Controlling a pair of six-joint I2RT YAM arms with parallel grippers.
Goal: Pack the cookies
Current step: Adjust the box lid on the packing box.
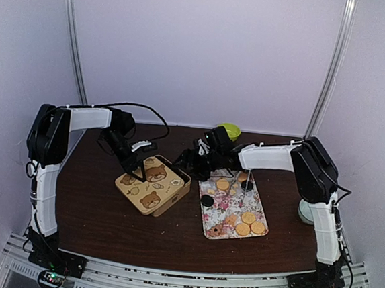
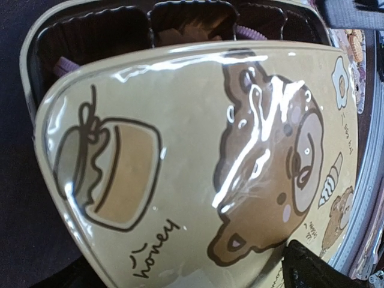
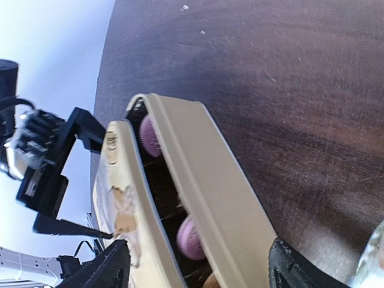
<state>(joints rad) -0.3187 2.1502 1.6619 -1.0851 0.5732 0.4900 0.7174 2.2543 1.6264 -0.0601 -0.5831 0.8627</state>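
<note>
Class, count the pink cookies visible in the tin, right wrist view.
2. One pink cookie at the far end of the tin's gap, the other nearer the camera; the lid may hide more.

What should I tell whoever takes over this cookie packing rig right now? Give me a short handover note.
Left end effector: open, low over the lid, carrying nothing.
Right end effector: fingers wide apart on either side of the tin's right edge; cannot tell if it grips.
Things: the tin sits mid-table with its lid askew, so dark plastic compartments along one side are uncovered. Most cookies lie on the flowered tray to the tin's right.
Done: a couple of pink cookies are in the tin.
Left: pack the tray's cookies and seat the lid.
</note>
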